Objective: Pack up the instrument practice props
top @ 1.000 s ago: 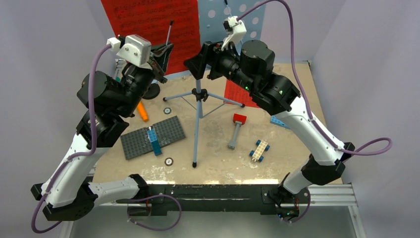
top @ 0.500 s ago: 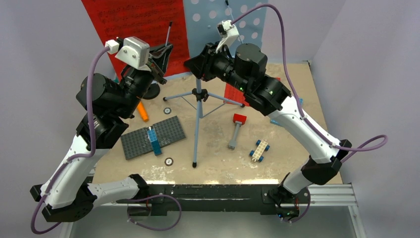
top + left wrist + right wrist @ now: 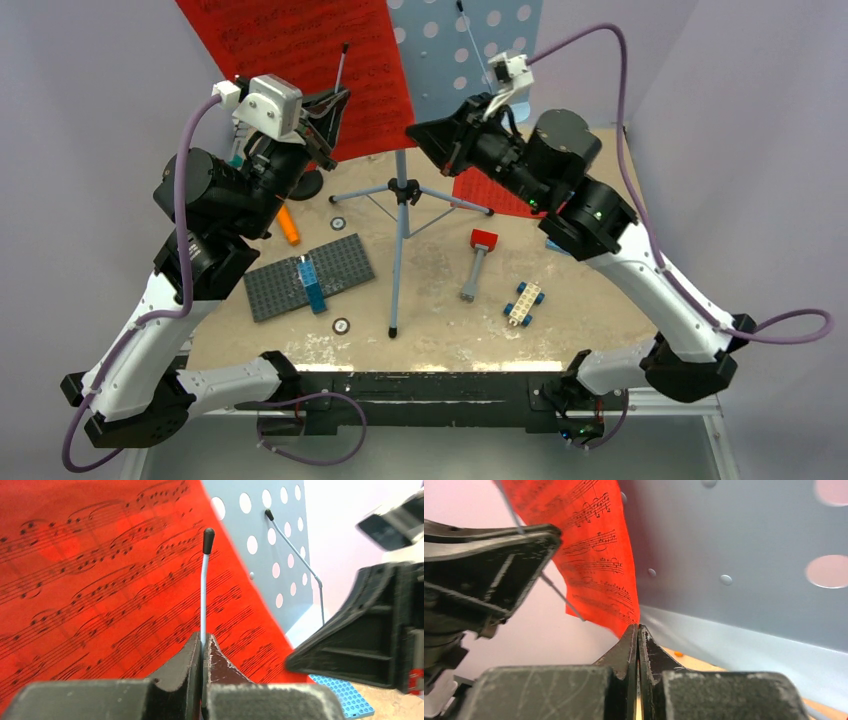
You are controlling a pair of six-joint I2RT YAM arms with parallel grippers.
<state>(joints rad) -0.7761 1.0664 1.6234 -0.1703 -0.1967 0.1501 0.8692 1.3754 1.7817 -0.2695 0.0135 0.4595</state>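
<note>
The sheet-music page (image 3: pixel 300 50) is blazing red, with black staves and notes running across it. The music stand (image 3: pixel 480 60) is showing pale blue, dotted with round holes, over a grey tripod (image 3: pixel 398 250). The table (image 3: pixel 440 325) is looking speckled tan. The toy microphone (image 3: pixel 288 225) is glowing orange, the studded plate (image 3: pixel 335 262) is showing dark grey under a blue brick (image 3: pixel 316 295), and the hammer (image 3: pixel 477 262) is flashing a red head, grey handle.

Music stand (image 3: pixel 478 45): pale-blue perforated desk w/ 2 thin black-tipped wire arms, on grey tripod (image 3: pixel 401 190); upright, 12 o'clock of table (image 3: pixel 440 330) centre.
Sheet 1 (image 3: pixel 300 45): red, printed staves, on desk's left half, tilted.
Sheet 2 (image 3: pixel 478 190): red, flat, 2 o'clock, partly hidden.
Mic (image 3: pixel 289 226): orange, lying flat, 9 o'clock.
Mic stand (image 3: pixel 306 184): black round base, 10 o'clock, mostly hidden.
</note>
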